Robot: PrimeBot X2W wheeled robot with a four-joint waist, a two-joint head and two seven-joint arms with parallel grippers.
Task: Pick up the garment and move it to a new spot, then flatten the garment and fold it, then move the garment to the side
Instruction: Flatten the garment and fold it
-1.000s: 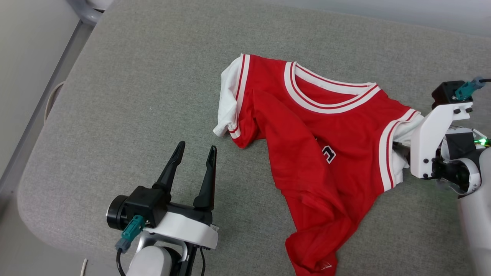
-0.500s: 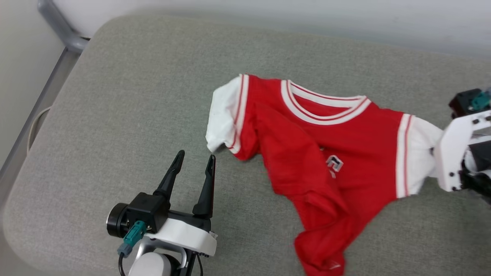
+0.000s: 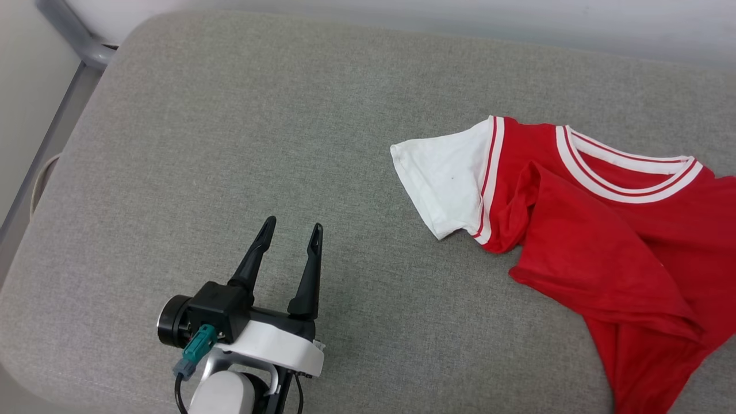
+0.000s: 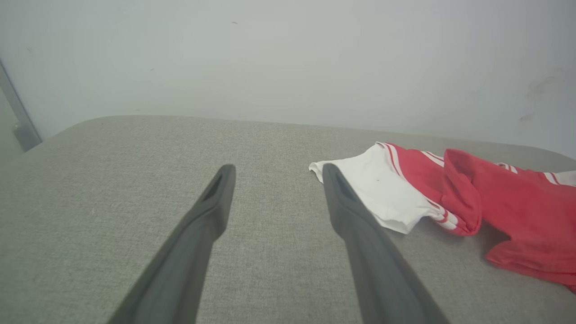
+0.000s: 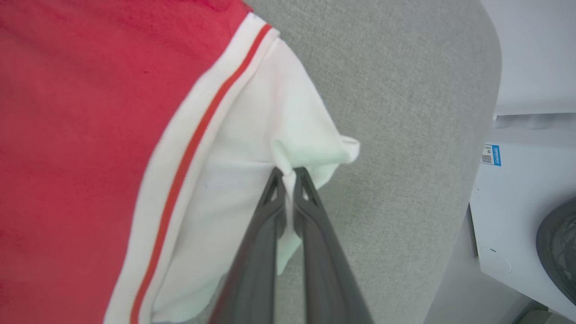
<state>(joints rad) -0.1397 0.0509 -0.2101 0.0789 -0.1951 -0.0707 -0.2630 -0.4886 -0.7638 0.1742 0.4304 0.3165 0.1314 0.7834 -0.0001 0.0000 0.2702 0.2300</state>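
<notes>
- the red shirt lies on a grey cushion, at the right side of the head view, and its right part runs out past that view's edge.
- the shirt is not flat: a big fold of red cloth lies across its front, and the lower part bunches toward the near right corner.
- the striped collar, white with red lines, is on the far side of the shirt.
- the spread sleeve, white, lies open on the cushion at the shirt's left end, with red stripes where it meets the red body.
- the right gripper is clenched on the gripped sleeve, the other white one. in the right wrist view its two dark fingers press together with a pinch of white cloth between the tips, and the cloth puckers around the grip.
- that sleeve is near the right rim of the cushion. beyond the rim stands a white machine with a small blue label.
- the left gripper is released, with its fingers spread and nothing between them, over the near left part of the cushion.
- it is well apart from the shirt. in the left wrist view its fingers point toward the far side, and the spread sleeve shows to their right.
- a pale wall rises behind the cushion's far edge.
- a grey metal tube runs by the far left corner.
</notes>
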